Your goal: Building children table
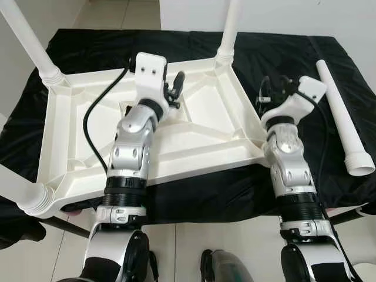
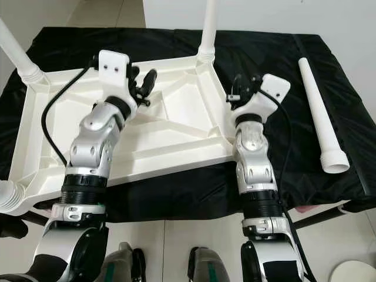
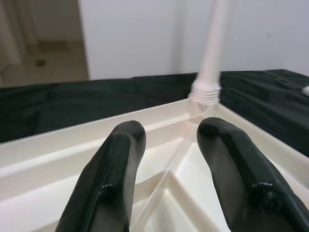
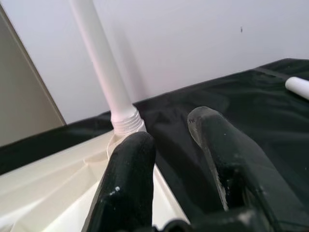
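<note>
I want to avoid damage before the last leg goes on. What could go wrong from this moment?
1. The loose white plastic leg lies near the edge of the black cloth; a nudge might roll it off.
2. The upside-down white plastic tabletop overhangs the table at its near left corner, so pressing there could tip it.
3. The open right gripper sits close to the empty corner and may bump it.

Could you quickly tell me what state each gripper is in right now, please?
Left gripper: open, holding nothing, over the upturned white tabletop.
Right gripper: open, holding nothing, at the tabletop's edge.
</note>
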You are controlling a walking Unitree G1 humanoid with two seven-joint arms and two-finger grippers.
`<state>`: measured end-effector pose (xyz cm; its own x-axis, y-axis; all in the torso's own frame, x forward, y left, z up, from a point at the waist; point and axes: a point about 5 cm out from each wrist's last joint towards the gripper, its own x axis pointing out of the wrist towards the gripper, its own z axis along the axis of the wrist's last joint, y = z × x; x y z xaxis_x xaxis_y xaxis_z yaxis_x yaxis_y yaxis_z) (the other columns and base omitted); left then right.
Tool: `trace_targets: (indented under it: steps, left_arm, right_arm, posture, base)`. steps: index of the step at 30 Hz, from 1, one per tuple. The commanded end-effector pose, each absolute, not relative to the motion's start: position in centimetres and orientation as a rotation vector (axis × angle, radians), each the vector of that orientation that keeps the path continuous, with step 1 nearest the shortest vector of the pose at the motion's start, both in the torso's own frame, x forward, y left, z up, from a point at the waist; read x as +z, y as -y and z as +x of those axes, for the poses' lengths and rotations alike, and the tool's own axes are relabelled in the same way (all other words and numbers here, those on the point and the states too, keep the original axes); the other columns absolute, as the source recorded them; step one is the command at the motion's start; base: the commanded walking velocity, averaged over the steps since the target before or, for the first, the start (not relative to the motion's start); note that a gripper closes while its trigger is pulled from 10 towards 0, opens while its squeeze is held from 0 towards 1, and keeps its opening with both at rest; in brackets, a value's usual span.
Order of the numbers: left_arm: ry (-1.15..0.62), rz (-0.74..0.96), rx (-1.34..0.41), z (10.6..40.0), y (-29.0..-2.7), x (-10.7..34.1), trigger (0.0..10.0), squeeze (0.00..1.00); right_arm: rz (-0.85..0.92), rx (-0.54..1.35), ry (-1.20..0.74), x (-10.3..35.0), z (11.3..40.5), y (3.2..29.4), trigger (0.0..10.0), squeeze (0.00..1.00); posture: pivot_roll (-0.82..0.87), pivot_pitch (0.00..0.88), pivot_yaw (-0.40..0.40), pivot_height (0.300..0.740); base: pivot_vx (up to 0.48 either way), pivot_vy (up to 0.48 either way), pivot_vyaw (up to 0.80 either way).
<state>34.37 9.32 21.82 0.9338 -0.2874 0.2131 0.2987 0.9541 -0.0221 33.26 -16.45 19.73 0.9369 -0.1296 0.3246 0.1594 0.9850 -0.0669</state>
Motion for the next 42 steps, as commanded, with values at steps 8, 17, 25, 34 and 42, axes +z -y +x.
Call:
trace_targets:
  steps: [8,17,25,34,42]
  left_arm:
    - [0.275,-0.107,-0.142,32.5,-9.6,20.6,10.0,0.00]
    - [0.253,-0.059,-0.123,32.2,-9.7,19.9,10.0,0.00]
    - [0.256,-0.046,-0.128,32.0,-10.0,19.7,10.0,0.00]
    - [0.259,-0.030,-0.129,31.9,-10.1,19.8,10.0,0.00]
    - [0.255,-0.029,-0.134,31.9,-10.0,19.7,10.0,0.00]
  right_arm:
    - [-0.130,-0.063,0.394,18.7,31.7,15.6,10.0,0.00]
    - [-0.134,-0.046,0.387,18.5,31.9,15.1,10.0,0.00]
    - [-0.135,-0.016,0.394,18.3,32.1,14.6,10.0,0.00]
    - [-0.127,-0.011,0.400,18.5,32.3,14.6,10.0,0.00]
    - [-0.126,-0.010,0.406,18.6,32.3,14.6,10.0,0.00]
  posture:
    - [-0.16,0.032,-0.002,0.740]
    - [-0.14,0.010,-0.011,0.740]
    - [-0.13,0.000,-0.023,0.740]
    - [-0.12,0.000,-0.024,0.740]
    - [-0.12,0.000,-0.024,0.740]
  base:
    - [0.000,0.000,0.00]
    - [0.000,0.000,0.00]
    - [0.000,-0.219,0.00]
    - [0.000,-0.355,0.00]
    - [0.000,-0.389,0.00]
